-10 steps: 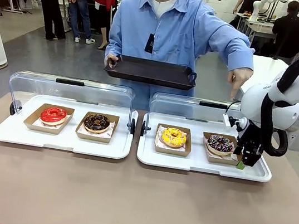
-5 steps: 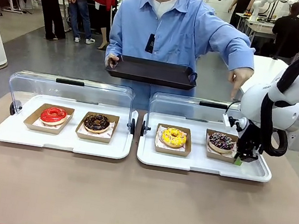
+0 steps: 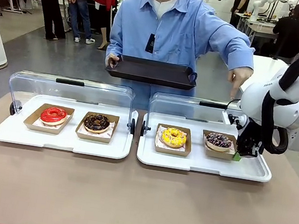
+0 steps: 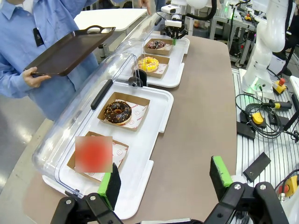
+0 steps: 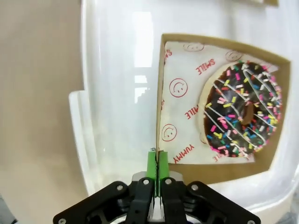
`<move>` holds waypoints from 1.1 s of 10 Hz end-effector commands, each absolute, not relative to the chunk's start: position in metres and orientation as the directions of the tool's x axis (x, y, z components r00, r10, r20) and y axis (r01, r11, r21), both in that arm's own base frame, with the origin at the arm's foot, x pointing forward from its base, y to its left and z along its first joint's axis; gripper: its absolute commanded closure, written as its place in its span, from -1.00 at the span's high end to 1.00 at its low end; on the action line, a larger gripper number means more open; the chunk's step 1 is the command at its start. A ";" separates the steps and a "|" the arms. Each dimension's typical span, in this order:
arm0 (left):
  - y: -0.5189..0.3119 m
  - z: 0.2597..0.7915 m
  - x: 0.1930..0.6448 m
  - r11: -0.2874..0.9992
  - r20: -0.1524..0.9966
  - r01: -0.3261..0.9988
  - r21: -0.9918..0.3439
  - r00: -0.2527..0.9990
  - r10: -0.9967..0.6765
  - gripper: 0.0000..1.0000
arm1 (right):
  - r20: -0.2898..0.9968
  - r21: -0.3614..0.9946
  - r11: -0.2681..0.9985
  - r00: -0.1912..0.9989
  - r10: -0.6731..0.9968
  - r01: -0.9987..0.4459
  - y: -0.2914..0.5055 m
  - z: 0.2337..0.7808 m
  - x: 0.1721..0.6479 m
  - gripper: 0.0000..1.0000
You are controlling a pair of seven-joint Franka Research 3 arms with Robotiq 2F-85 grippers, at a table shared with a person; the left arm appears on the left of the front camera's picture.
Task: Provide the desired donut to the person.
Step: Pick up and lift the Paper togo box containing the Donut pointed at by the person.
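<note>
The person [image 3: 173, 31] stands at the far side, holds a black serving tray [image 3: 151, 71] in one hand and points a finger [image 3: 237, 80] down at the rightmost donut. That chocolate donut with coloured sprinkles [image 3: 219, 140] [image 5: 243, 109] lies in a brown cardboard box [image 5: 158, 116]. My right gripper [image 3: 237, 155] [image 5: 155, 163] is shut on the box's front wall at its right corner, and the box tilts slightly off the white tray. Above the table's left end, my left gripper [image 4: 166, 176] hangs open with nothing between its fingers.
Two white trays [image 3: 198, 163] [image 3: 60, 141] with raised clear lids stand side by side. A yellow donut [image 3: 173, 136] shares the right tray; a chocolate donut [image 3: 97, 121] and a red donut [image 3: 53, 114] lie on the left one. Bare brown table lies in front.
My right gripper has risen a little with the sprinkle donut's box, lifting its right side. The person's tray and pointing hand have stayed put.
</note>
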State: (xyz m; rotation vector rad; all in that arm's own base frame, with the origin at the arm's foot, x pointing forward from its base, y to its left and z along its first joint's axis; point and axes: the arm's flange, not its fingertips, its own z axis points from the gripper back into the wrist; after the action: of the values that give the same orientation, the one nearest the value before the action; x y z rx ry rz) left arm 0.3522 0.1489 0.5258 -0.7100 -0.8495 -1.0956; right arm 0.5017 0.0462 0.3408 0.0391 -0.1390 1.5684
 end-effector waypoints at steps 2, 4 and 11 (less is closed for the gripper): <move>0.149 0.528 0.353 0.307 0.871 0.949 -0.071 0.209 -0.444 1.00 | 0.102 -0.068 -0.057 -0.064 0.993 -0.996 0.064 0.387 0.445 -1.00; 0.149 0.528 0.353 0.307 0.871 0.949 -0.071 0.209 -0.444 1.00 | 0.060 -0.055 -0.025 -0.028 0.998 -0.998 0.073 0.426 0.410 -1.00; 0.149 0.528 0.353 0.307 0.871 0.949 -0.071 0.209 -0.444 1.00 | 0.003 -0.143 0.046 0.046 0.999 -0.989 0.101 0.560 0.346 -1.00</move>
State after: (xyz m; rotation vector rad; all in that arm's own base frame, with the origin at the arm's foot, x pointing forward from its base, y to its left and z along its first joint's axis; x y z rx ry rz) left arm 0.3526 0.1487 0.5255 -0.7104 -0.8480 -1.0957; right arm 0.3359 0.0939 0.5540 -0.0942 -0.1231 1.5535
